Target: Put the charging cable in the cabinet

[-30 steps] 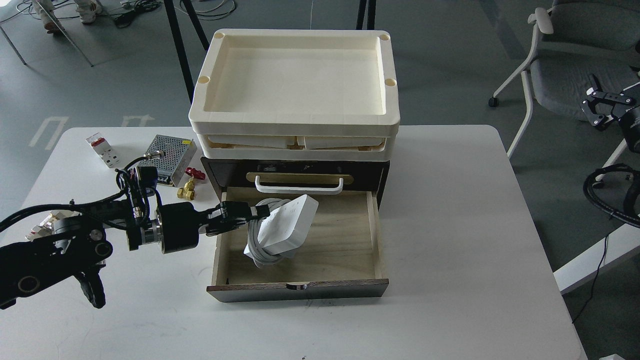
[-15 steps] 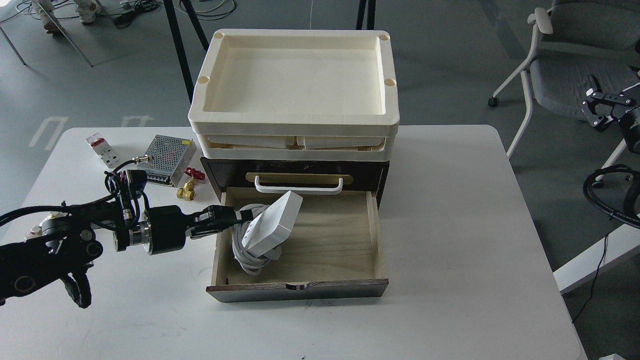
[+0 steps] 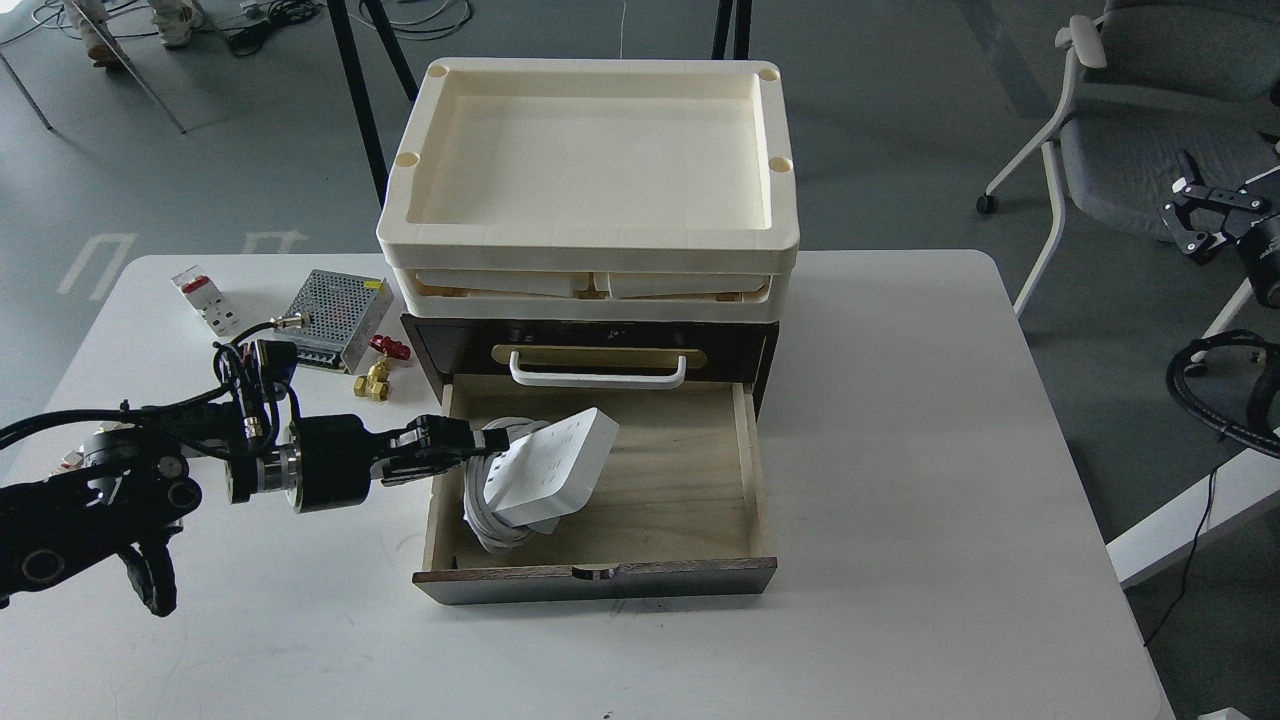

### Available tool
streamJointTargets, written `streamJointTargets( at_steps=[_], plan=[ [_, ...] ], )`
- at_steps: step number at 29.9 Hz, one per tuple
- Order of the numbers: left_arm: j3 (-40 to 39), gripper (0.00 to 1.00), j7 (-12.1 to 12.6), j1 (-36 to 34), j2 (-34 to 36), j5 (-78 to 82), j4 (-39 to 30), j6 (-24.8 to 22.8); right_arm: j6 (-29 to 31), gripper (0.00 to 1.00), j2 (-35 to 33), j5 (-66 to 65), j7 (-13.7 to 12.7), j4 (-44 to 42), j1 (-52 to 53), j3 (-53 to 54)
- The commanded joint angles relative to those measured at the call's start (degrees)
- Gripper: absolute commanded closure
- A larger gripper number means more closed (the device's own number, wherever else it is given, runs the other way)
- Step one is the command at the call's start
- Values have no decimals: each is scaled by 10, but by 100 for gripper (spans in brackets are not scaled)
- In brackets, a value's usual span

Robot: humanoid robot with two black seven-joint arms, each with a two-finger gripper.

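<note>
Two cream plastic trays [image 3: 590, 240] sit stacked on the dark brown cabinet [image 3: 760, 350] on my white table [image 3: 900, 450]. Its pale plywood drawer [image 3: 680, 490] is pulled out below the white bar handle [image 3: 598, 377]. The charging cable [image 3: 550, 470] leans tilted in the drawer's left half, socket face up, its cord coiled beneath. My left gripper [image 3: 478, 442] is closed on the cable's coiled cord. My right gripper [image 3: 1195, 215] hangs far right, fingers spread.

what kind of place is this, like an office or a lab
Most likely a robotics lab or workshop. A white table holds electrical parts such as a perforated metal power-supply box, loose cables trail over the grey floor, and an office chair stands beside it.
</note>
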Motion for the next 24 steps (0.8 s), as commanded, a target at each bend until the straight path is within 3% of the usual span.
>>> streamJointTargets(
  at_steps=[1,4,7,9,10,17,24],
  plan=[
    [-2,75,0,0,-1,-20,4,4,0,0,0,0,0,0,0,0],
    [-2,54,0,0,-3,-56,6,3,0,0,0,0,0,0,0,0],
    [-2,42,0,0,-3,-86,7,4,0,0,0,0,0,0,0,0],
    [-2,25,0,0,-3,-100,9,2,0,0,1,0,0,0,0,0],
    [-2,21,0,-1,-4,-109,10,1,0,0,1,1,0,0,0,0],
    [-1,18,0,7,14,-189,15,-3,1,0,0,1,0,0,0,1],
    [-15,8,0,27,87,-374,65,-3,1,0,4,0,-2,1,9,21]
  ],
)
